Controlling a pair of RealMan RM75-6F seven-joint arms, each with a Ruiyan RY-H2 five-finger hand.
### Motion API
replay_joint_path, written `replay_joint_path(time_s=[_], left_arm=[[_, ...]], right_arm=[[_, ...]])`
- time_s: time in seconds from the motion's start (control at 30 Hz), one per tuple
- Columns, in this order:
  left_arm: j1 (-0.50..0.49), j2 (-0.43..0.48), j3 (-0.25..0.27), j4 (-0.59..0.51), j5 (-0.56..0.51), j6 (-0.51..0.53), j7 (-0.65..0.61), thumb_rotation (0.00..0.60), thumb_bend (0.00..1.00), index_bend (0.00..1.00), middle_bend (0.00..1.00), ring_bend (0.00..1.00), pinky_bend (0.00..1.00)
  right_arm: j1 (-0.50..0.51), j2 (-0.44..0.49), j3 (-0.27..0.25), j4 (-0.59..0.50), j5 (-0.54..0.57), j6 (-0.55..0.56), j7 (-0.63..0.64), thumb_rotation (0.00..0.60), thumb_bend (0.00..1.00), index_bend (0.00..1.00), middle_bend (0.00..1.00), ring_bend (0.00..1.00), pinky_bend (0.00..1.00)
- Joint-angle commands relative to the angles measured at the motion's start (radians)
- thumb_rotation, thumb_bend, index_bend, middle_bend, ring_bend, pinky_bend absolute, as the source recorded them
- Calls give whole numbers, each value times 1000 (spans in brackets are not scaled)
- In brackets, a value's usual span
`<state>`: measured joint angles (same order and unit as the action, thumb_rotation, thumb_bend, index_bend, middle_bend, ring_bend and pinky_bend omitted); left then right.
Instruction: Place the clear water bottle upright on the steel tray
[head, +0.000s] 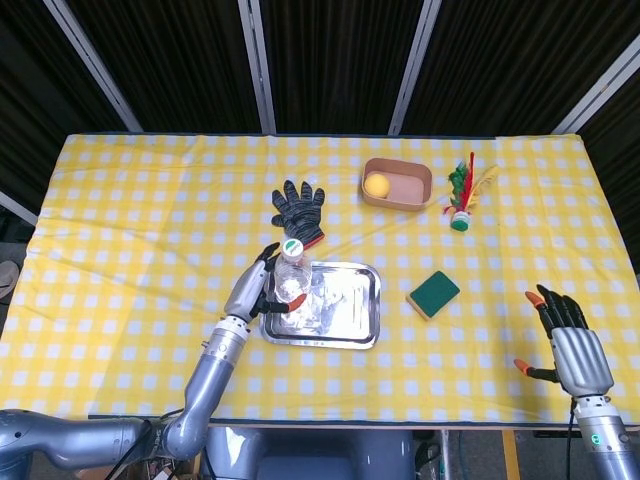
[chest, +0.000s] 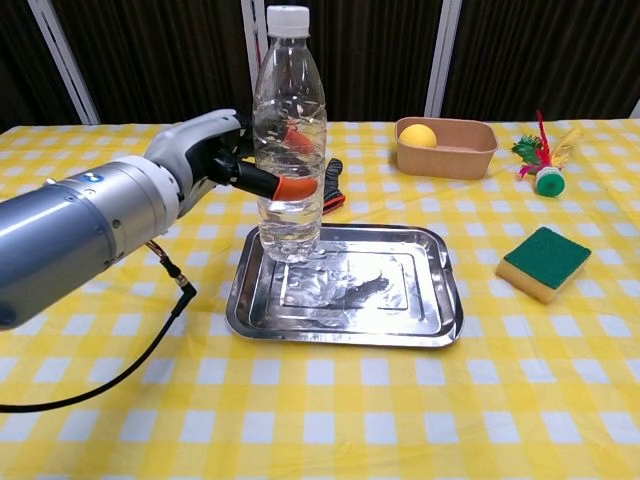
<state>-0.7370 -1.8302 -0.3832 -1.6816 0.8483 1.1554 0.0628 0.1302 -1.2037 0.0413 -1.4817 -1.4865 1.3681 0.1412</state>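
The clear water bottle (chest: 289, 140) with a white cap is held upright over the back left corner of the steel tray (chest: 400, 320); its base is still in the air above the tray. My left hand (chest: 215, 155) grips its middle from the left, orange fingertips wrapped around it. In the head view the bottle (head: 291, 275) shows from above at the left end of the tray (head: 345, 310), with my left hand (head: 257, 290) beside it. My right hand (head: 570, 345) hangs open off the table's front right corner, holding nothing.
A black knit glove (head: 299, 212) lies just behind the tray. A tan bowl (chest: 445, 148) holding a yellow ball sits at the back right, a feathered toy (chest: 541, 160) beside it. A green sponge (chest: 543, 262) lies right of the tray.
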Motion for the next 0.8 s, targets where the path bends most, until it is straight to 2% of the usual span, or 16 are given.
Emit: replay_joint_path(time_s=[0.03, 0.4, 0.8], left_arm=[[-26, -48, -5, 68, 29, 6, 4, 600, 443, 520, 441, 0, 0], [-61, -152, 10, 231, 90, -64, -71, 600, 444, 529, 446, 0, 0], [-53, -187, 40, 288, 115, -119, -98, 600, 426, 511, 431, 0, 18]], right_arm=[[1, 1, -1, 2, -1, -2, 7, 600, 49, 111, 0, 3, 0], [4, 3, 5, 16, 10, -11, 31, 600, 49, 111, 0, 4, 0], [2, 10, 4, 10, 6, -5, 43, 600, 49, 111, 0, 4, 0]])
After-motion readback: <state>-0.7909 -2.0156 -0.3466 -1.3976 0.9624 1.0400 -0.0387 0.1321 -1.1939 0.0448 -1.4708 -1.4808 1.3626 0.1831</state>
